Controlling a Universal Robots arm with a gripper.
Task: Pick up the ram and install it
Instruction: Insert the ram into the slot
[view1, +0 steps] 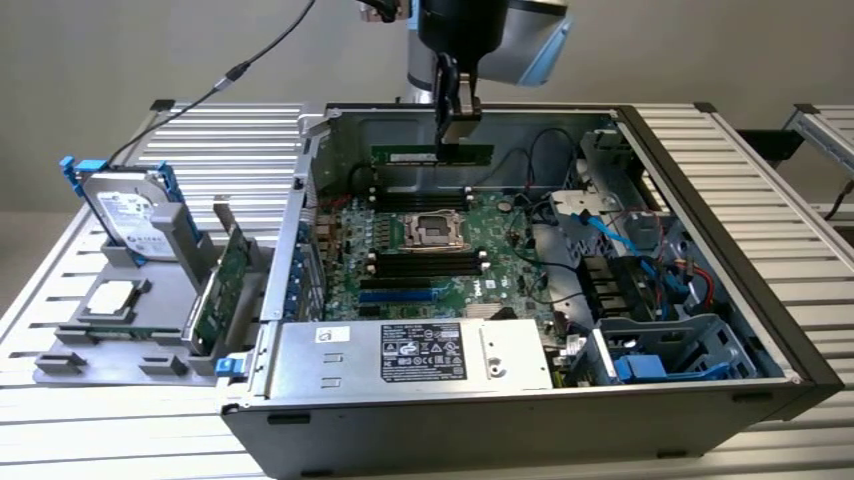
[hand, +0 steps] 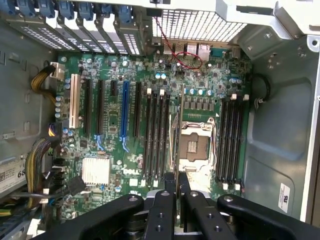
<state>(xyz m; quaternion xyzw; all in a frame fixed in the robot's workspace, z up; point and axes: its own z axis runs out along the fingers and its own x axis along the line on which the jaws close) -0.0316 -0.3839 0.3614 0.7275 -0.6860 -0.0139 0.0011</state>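
Currently, at upper centre, the jaws clench the ram; misaligned, it could jam against the memory slots.

My gripper was clamped on the ram, which I saw edge-on as a thin strip just beside the CPU socket. Black memory slots lay on one side of the socket, and a second bank lay on the other. Beyond the first bank stood a blue expansion slot, a white slot and a silver heatsink.
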